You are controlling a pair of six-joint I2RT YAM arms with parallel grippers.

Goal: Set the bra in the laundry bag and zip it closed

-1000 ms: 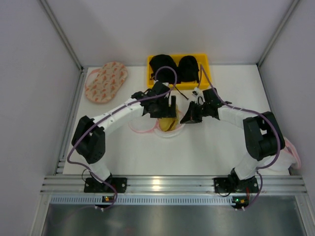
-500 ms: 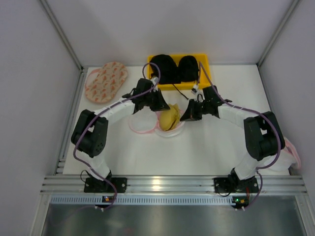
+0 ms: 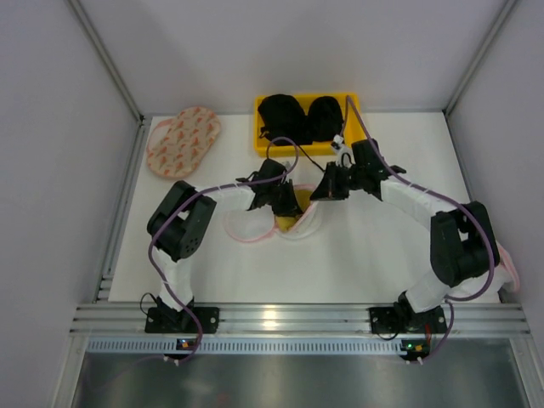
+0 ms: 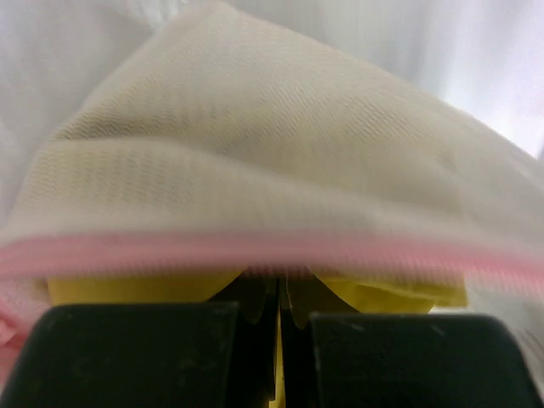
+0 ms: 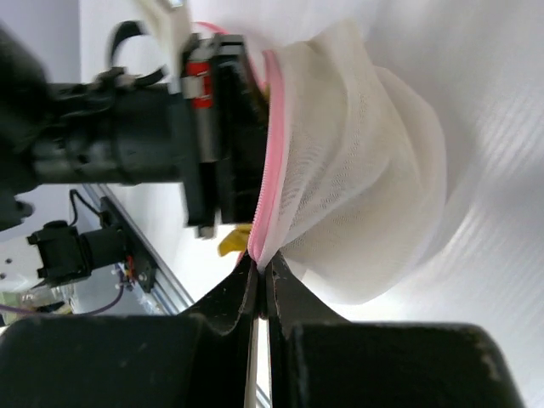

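The mustard-yellow bra lies mid-table, mostly inside the laundry bag, a white mesh pouch with a pink zip rim. In the left wrist view the mesh drapes over the bra, whose yellow shows below the pink rim. My left gripper is shut, its tips against the bra at the bag's mouth. My right gripper is shut on the pink rim and holds the bag lifted. A bit of bra pokes out beside the rim.
A yellow tray with two black bras stands at the back centre. A larger oval pinkish bag with orange-red marks lies at the back left. Some pink-edged fabric rests at the table's right edge.
My left gripper was open over the bra; it has shut and swung low to the bag's mouth. The bag now covers most of the bra. My right gripper kept its hold on the rim.
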